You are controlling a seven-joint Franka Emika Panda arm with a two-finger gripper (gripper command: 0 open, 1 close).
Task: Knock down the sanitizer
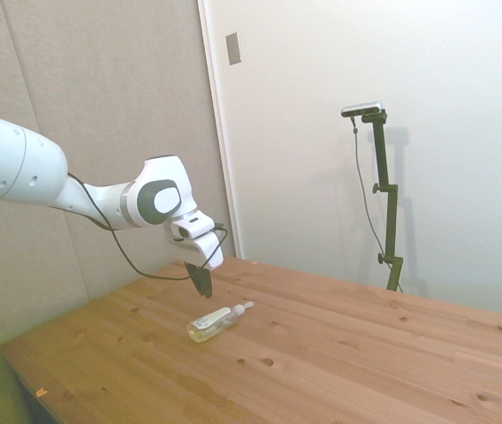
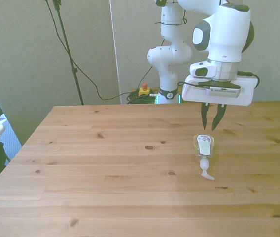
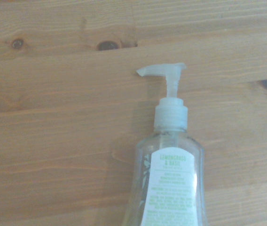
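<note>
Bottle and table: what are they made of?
The bottle looks like clear glossy plastic: the wood grain shows through it. Its pump seems whitish, translucent plastic. The table looks like pale wooden planks, with visible knots and seams.

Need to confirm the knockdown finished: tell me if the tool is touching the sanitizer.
Apart. In the front view the tool hangs above the lying sanitizer, with bare table between them.

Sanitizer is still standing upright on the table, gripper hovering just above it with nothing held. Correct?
Not quite. The sanitizer is not upright: it lies on its side on the table, pump nozzle pointing away from the gripper, as the front and side views show. The rest holds: the gripper hovers just above it, jaws empty.
</note>
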